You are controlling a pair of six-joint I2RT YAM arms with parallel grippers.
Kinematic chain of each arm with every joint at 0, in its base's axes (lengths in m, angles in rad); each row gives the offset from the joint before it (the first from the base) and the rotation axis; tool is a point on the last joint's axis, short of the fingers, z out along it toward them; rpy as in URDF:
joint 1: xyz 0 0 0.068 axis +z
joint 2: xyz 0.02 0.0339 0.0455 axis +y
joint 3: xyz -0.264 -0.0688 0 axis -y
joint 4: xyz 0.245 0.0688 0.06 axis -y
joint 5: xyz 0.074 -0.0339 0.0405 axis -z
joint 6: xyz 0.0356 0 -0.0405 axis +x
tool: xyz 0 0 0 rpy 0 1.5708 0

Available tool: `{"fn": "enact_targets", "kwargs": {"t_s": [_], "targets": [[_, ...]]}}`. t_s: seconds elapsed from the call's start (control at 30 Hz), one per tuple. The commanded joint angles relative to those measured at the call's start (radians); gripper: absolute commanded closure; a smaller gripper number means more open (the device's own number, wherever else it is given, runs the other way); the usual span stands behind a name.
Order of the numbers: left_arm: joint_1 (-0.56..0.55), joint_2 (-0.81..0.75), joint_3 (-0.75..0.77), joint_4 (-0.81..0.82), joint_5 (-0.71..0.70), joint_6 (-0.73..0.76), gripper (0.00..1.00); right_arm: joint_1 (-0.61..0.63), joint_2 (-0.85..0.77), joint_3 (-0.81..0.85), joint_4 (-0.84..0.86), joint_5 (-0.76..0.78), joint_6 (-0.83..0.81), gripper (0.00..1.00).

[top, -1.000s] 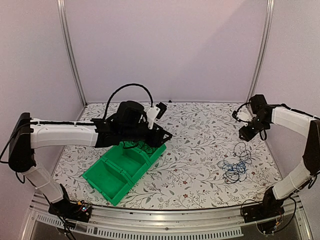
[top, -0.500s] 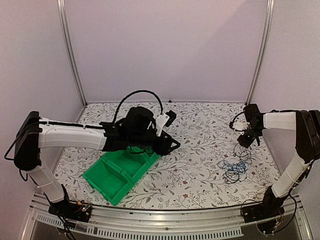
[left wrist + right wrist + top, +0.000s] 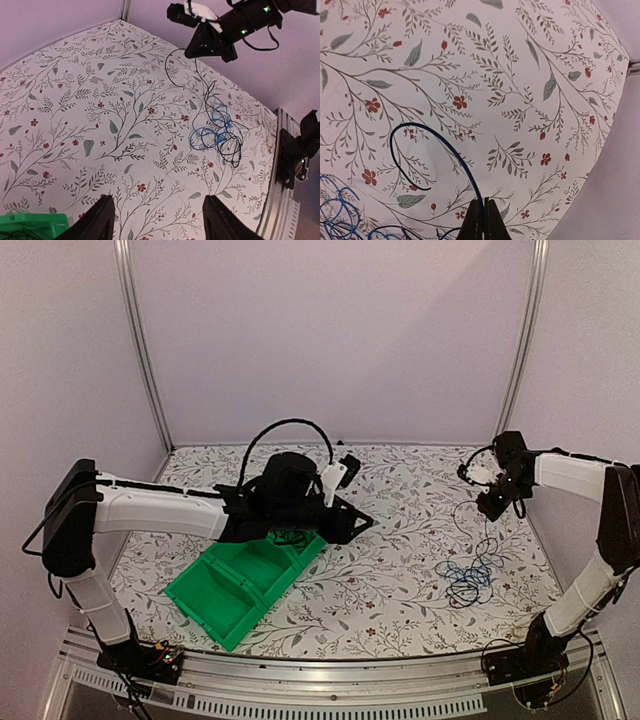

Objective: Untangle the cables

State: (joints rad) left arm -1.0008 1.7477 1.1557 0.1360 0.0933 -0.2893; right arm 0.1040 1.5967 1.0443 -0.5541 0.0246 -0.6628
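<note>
The cables (image 3: pixel 468 578) lie in a loose tangle of black and blue loops on the table at the right, also seen in the left wrist view (image 3: pixel 215 131). My right gripper (image 3: pixel 492 508) hangs above and behind the tangle, shut on one thin dark cable (image 3: pixel 445 145) that curls up from between its jaws (image 3: pixel 484 202). A black strand (image 3: pixel 167 65) runs from that gripper (image 3: pixel 197 50) down to the pile. My left gripper (image 3: pixel 360 523) is open and holds nothing, hovering over bare table (image 3: pixel 157 199) left of the tangle.
A green bin (image 3: pixel 215 615) with compartments sits at the front left under the left arm, with a thin black wire (image 3: pixel 290 537) in its far end. Its corner shows in the left wrist view (image 3: pixel 30 220). Metal frame posts and walls close in the table.
The right gripper has shut on a cable strand and risen slightly, drawing it up from the tangle. The left arm has reached further right, away from the green bin.
</note>
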Motion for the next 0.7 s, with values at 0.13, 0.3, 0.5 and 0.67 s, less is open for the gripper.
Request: {"fn": "enact_targets", "kwargs": {"t_s": [0.13,0.3,0.5,0.67], "targets": [[-0.052,0.146,0.166,0.183,-0.014,-0.031,0.38,0.015,-0.269,0.244,-0.169,-0.315,0.139,1.0],[-0.096,0.234,0.227,0.333,-0.065,0.001,0.36,0.042,-0.311,0.325,-0.179,-0.435,0.186,1.0],[-0.124,0.349,0.323,0.452,-0.112,0.043,0.33,0.085,-0.316,0.366,-0.151,-0.523,0.243,1.0],[-0.133,0.461,0.412,0.484,-0.217,0.049,0.32,0.102,-0.303,0.397,-0.163,-0.601,0.268,1.0]]}}
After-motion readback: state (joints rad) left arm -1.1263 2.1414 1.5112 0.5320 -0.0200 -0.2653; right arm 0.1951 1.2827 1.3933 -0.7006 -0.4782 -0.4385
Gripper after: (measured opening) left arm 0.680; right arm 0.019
